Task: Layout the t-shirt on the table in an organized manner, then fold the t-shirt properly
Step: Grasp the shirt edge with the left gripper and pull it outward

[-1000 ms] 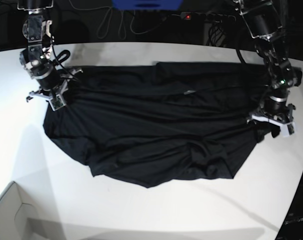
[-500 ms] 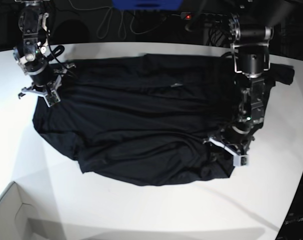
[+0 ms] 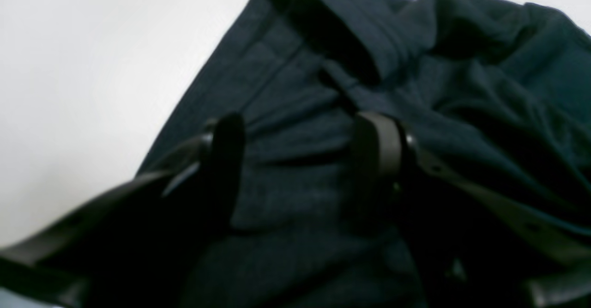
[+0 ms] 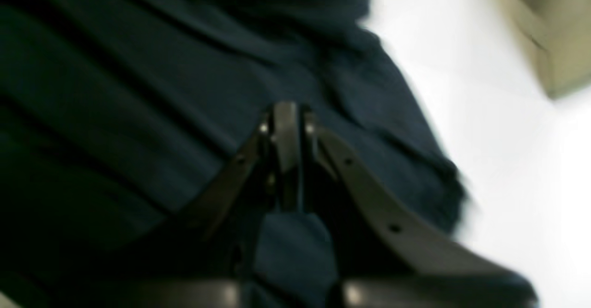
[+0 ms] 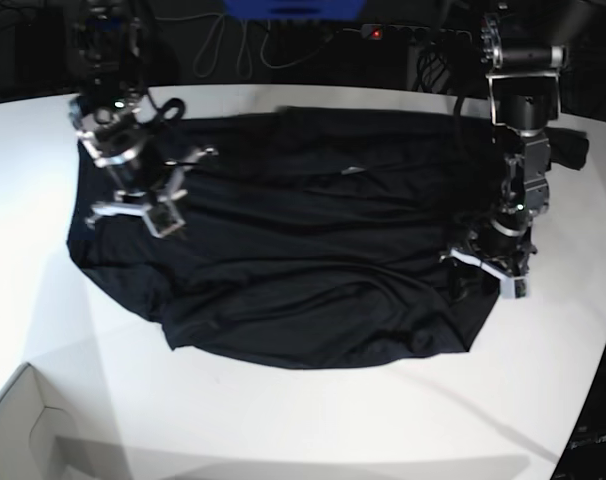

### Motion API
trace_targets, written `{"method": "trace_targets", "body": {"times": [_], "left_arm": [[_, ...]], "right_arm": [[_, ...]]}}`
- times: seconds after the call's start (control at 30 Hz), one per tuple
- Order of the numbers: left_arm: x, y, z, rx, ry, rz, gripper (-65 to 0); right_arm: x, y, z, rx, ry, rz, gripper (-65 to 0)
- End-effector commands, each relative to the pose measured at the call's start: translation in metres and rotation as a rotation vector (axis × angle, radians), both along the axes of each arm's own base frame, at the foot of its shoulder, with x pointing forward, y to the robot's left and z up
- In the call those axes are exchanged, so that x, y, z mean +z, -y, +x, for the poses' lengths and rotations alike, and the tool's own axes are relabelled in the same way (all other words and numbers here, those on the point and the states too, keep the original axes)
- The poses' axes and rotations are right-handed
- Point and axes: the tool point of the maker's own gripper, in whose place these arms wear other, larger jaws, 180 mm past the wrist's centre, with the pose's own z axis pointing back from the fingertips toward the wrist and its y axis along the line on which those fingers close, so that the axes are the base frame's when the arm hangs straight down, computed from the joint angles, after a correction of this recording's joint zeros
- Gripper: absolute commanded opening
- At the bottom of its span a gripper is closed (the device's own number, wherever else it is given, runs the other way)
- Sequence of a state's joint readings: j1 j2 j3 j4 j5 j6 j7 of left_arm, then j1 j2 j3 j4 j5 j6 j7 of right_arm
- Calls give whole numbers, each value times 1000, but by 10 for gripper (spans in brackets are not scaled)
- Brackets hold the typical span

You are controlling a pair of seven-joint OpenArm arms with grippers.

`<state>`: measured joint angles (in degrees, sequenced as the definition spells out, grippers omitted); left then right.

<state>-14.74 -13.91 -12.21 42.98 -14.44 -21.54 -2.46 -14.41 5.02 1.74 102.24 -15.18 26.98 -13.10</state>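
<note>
Since the earlier frames the right gripper [image 5: 133,212] has swung inward from the table's [image 5: 313,420] left edge and now sits over the t-shirt's [image 5: 303,250] left part, while the left gripper [image 5: 491,272] has drawn back toward the shirt's right end after reaching in over the cloth. The garment's left side has been pulled up toward the far edge, so its outline is squarer there than a second ago.

The right gripper [image 4: 286,155] has its jaws pressed together; dark fabric lies all around them, but whether a fold is pinched between them cannot be told. The left gripper [image 3: 300,160] stands partly open, its fingers [image 3: 376,160] apart over the cloth with nothing clamped.

The black t-shirt lies spread across the middle of the white table, nearer the far edge, still wrinkled, with bunched folds along its near hem and its right end.
</note>
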Motion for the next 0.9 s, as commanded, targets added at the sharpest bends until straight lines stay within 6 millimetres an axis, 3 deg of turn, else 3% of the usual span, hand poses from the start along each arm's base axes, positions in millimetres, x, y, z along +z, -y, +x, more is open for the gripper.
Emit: {"method": "trace_targets", "body": {"times": [0.0, 0.1, 0.23, 0.4, 0.63, 0.77, 0.87], "left_arm": [[-4, -14, -4, 28, -28, 14, -289], [-8, -30, -13, 79, -33, 5, -289], [-16, -51, -31, 147, -49, -10, -289], [-18, -74, -46, 208, -55, -13, -289], [22, -81, -36, 188, 48, 44, -290], [58, -71, -22, 152, 120, 71, -290], [71, -57, -13, 121, 115, 64, -289]], "right_arm": [[5, -10, 6, 25, 23, 16, -650], [-8, -36, 13, 69, -7, 49, -650], [-42, -39, 15, 54, -98, 71, -650], [-80, -38, 2, 48, -201, 75, -650], [-93, -29, -6, 44, -238, 57, -650], [-91, -29, -5, 45, -233, 55, -650], [-91, -29, -5, 45, -233, 55, -650]]}}
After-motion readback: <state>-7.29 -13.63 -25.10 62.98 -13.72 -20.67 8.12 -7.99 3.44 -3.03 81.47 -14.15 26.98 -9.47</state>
